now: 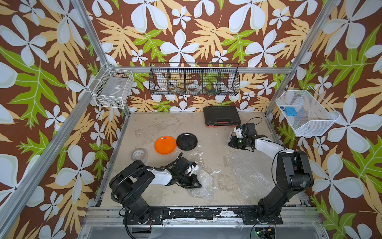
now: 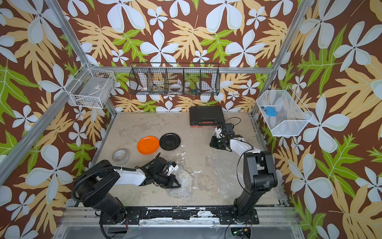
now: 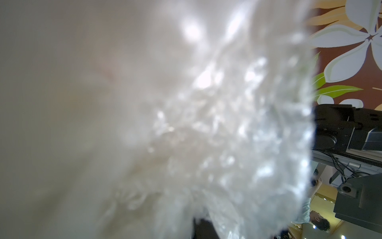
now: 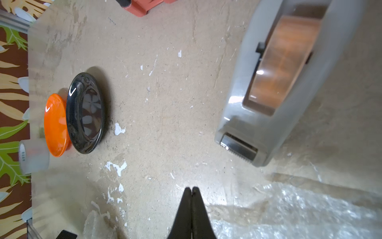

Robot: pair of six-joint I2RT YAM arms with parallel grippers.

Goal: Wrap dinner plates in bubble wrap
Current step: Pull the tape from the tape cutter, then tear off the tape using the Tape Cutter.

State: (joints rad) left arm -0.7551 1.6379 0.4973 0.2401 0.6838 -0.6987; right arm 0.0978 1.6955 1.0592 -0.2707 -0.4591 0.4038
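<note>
Near the surface's front edge, my left gripper (image 1: 197, 183) pinches crumpled clear bubble wrap (image 1: 203, 187). My right gripper (image 4: 192, 189), clenched empty, hovers beside the grey tape dispenser (image 4: 279, 82). Mid-surface, the glossy round orange plate (image 1: 165, 145) and round black plate (image 1: 186, 141) lie bare, neither yet wrapped.

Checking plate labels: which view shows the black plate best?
Both top views show the black plate whole, from above. The right wrist view shows it slanted, off to one side. The left wrist view is mostly blocked by bubble wrap.
</note>
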